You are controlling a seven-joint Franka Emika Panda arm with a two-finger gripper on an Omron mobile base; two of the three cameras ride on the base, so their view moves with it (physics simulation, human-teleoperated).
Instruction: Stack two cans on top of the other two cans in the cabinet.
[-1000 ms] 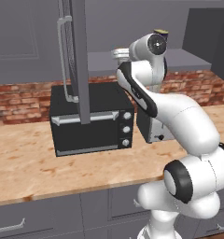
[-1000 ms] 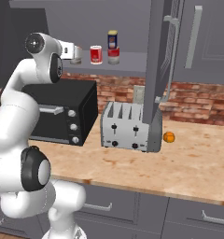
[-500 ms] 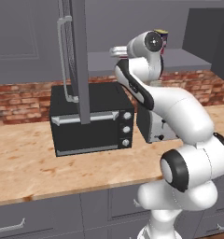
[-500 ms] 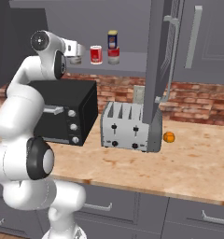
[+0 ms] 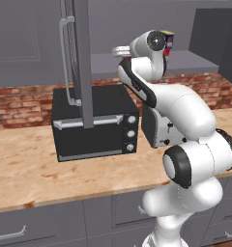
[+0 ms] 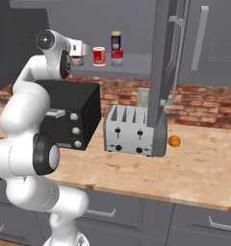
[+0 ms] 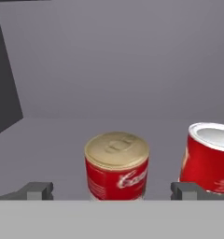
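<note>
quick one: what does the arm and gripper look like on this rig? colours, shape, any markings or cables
Glossy white arm of rounded, bulbous links, with dark round caps at the joints. No cables or markings visible. The two-finger gripper has small, blocky dark-grey finger tips.

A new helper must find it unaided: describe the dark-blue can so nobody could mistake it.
Find the grey wall cabinet above the silver toaster. On its shelf, the dark-blue can sits atop the red can nearest the open door. Its neighbours are red and white; it alone is blue with a yellow top, and alone rests on another can.
</note>
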